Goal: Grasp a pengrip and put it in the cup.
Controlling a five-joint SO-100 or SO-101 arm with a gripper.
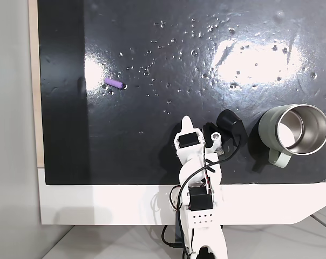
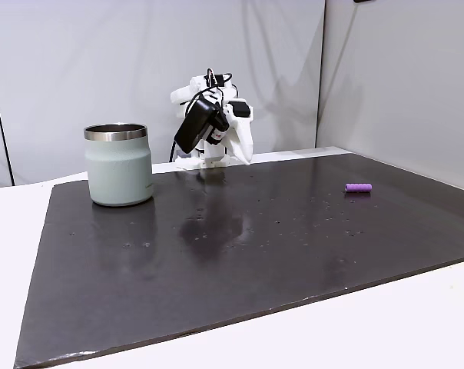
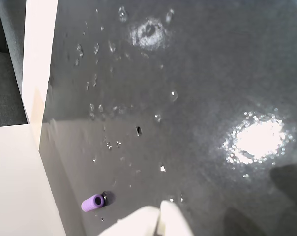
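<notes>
Upper left of a fixed view: pengrip lying flat on tabletop, long axis near-horizontal, well apart up-left of claw; cup right. Claw is shut.

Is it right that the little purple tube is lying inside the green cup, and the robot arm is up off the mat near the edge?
Not quite. The purple tube isn't in the green cup; it lies on the black mat, far from the cup. A fixed view from above shows the cup's shiny inside empty. The rest is right: the gripper is up off the mat near its edge.
</notes>
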